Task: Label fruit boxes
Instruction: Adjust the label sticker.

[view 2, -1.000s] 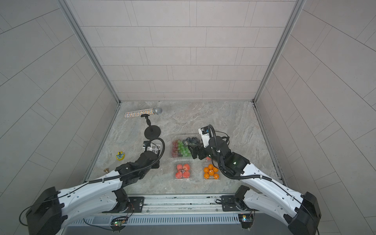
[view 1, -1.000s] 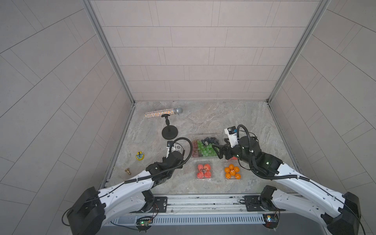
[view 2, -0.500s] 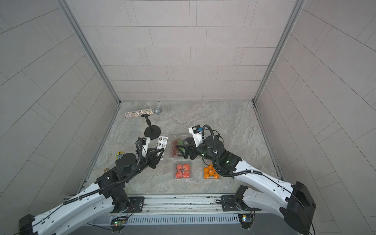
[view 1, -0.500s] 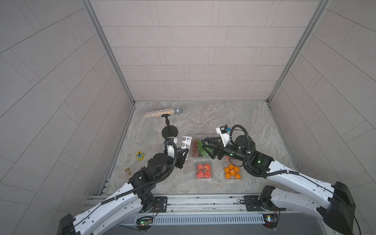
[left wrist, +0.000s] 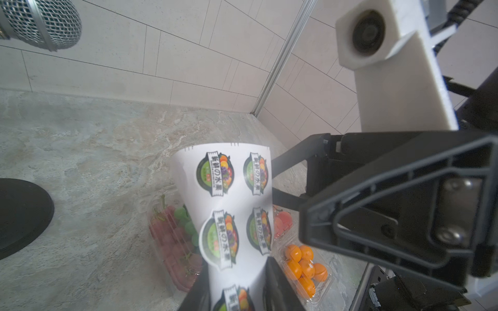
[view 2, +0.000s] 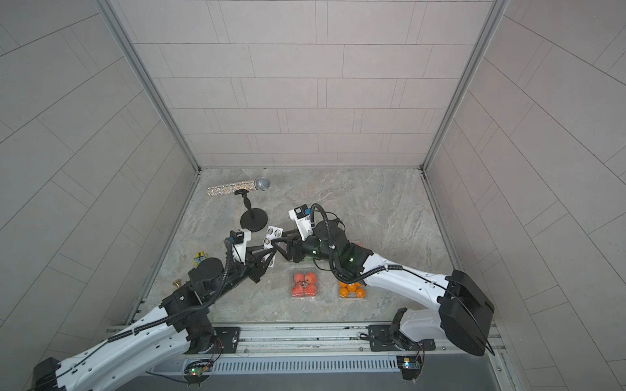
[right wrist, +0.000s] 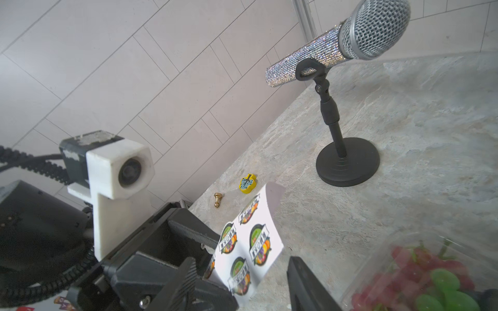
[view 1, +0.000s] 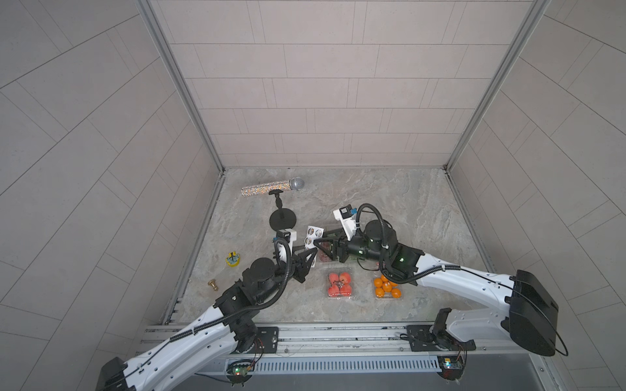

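Stock position: four clear clamshells sit on the tabletop [view 1: 389,203]. The small box of red fruit [view 1: 339,285] and the box of oranges [view 1: 387,288] lie side by side near the front, apart from each other. The large box of grapes [left wrist: 175,237] and a second small red-fruit box [left wrist: 283,223] lie just behind them, largely hidden under the right arm in both top views.

Handling, as judged: the boxes are thin-walled plastic, light and smooth. They are likely to skate on the tabletop when pushed and to dent under a hard pinch. The lids look flexible and the fruit beneath would bruise. They are best held at the rim or a side wall, with any label pressed gently onto the flat of the lid.

The left claw [view 1: 310,255] is clenched on the lower end of the sticker sheet [view 1: 313,233], which stands up from it and curls. The paper is limp.

The right claw [view 1: 320,238] has its jaws apart and grasps nothing. The sheet shows between them in the right wrist view, but contact with the paper cannot be confirmed.

Pose: both arms reach low and inward from the front rail, with the claws nose to nose above the tabletop beside the large box. The right forearm passes over that box.
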Action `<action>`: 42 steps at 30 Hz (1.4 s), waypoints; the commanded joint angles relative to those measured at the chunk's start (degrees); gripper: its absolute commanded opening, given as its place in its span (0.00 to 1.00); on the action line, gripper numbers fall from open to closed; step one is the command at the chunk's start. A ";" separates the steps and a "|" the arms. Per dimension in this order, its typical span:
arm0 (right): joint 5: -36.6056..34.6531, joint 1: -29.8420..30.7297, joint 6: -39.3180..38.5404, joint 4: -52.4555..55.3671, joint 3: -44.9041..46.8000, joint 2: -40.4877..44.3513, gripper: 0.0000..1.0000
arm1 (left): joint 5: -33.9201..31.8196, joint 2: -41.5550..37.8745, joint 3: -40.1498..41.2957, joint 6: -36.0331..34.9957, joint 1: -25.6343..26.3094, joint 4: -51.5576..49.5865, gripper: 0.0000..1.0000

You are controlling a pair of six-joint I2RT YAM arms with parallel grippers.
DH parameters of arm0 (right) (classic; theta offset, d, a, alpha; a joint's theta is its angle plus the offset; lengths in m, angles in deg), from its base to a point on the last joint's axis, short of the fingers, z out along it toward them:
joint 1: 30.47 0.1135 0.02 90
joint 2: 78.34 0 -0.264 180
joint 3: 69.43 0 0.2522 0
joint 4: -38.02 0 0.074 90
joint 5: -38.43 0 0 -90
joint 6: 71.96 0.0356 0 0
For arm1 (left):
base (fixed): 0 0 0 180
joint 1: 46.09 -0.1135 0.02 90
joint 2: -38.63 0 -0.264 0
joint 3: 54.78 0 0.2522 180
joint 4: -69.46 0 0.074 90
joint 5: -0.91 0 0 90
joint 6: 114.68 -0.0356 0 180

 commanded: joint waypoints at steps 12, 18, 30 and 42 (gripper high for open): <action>0.34 1.79 -0.72 -0.26 -1.95 -0.16 0.00 | 2.84 1.22 0.86 0.10 0.18 4.97 0.59; 3.99 -1.09 -5.40 4.66 -0.74 6.07 0.00 | 4.50 0.62 0.82 0.19 0.05 5.50 0.83; 37.88 -17.98 -4.74 -2.90 6.49 22.47 0.00 | 36.88 -1.07 -5.24 -7.29 -0.73 12.69 0.83; 42.70 -17.50 3.48 -17.32 9.52 22.08 0.00 | 33.82 5.33 -8.33 -11.11 -0.73 12.84 0.83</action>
